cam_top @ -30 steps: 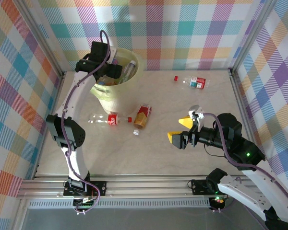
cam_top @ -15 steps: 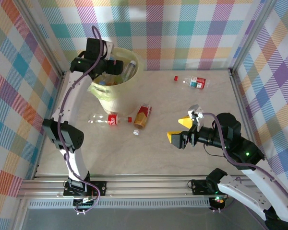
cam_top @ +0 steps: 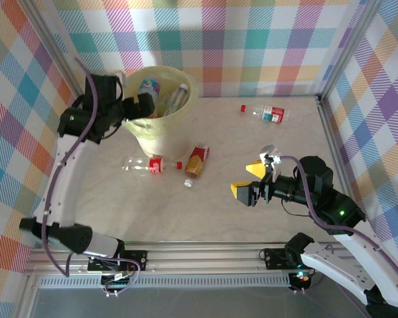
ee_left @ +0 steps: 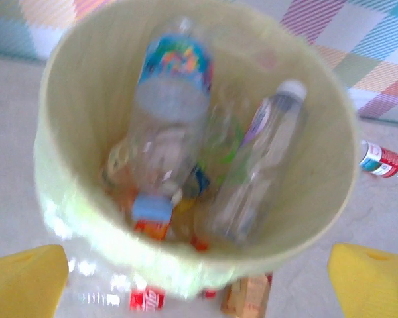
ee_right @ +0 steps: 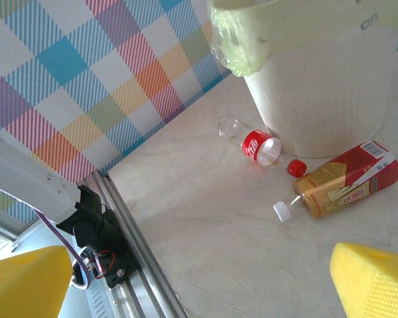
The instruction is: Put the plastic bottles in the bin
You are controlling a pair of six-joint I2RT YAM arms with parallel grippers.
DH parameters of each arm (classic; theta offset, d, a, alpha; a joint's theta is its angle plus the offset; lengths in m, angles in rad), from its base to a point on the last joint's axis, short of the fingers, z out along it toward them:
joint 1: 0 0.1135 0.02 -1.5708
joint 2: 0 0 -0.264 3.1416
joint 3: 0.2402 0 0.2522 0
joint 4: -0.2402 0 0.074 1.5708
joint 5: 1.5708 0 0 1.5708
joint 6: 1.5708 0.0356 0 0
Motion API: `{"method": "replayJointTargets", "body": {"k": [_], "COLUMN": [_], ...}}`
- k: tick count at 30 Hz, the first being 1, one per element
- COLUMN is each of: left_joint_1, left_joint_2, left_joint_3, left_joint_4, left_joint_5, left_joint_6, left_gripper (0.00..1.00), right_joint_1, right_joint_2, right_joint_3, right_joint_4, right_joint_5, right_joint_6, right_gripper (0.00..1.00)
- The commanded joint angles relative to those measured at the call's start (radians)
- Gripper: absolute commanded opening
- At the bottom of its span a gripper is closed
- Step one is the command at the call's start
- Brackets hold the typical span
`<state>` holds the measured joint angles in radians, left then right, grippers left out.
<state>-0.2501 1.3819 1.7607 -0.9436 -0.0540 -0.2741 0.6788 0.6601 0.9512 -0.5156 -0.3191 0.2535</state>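
left gripper (cam_top: 144,106) at bin (cam_top: 160,134), prob open

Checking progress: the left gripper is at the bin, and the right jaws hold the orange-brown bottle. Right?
No. The right gripper has open, empty jaws; the right wrist view shows the orange-brown bottle lying on the table beside the bin. The left gripper is at the bin.

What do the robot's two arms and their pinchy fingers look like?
Both the left arm and the right arm are white tubes with chunky black joints. A thin purple cable snakes along each one. The left gripper and right gripper have bright yellow wedge-shaped fingers. A tiny green light glows on the right arm.
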Motion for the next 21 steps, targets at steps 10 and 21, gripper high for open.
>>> {"method": "replayJointTargets", "body": {"k": [10,21], "left_joint_1": [0.011,0.022], "left_joint_2": [-0.292,-0.353], "left_joint_3": [-0.598,-0.89], "left_joint_4": [0.081,0.345], "left_joint_5": [0.024,0.048], "left_joint_6": [-0.371,-0.678], "left_gripper": [1.0,1.0], "right_joint_1": [-0.003,-0.003], "right_joint_2": [0.001,-0.014], "right_joint_3": [-0.015,-0.04], "right_joint_4": [0.057,0.064], "right_joint_5": [-0.033,-0.031], "right_joint_6": [0.027,0.041], "right_gripper": [1.0,1.0]}}
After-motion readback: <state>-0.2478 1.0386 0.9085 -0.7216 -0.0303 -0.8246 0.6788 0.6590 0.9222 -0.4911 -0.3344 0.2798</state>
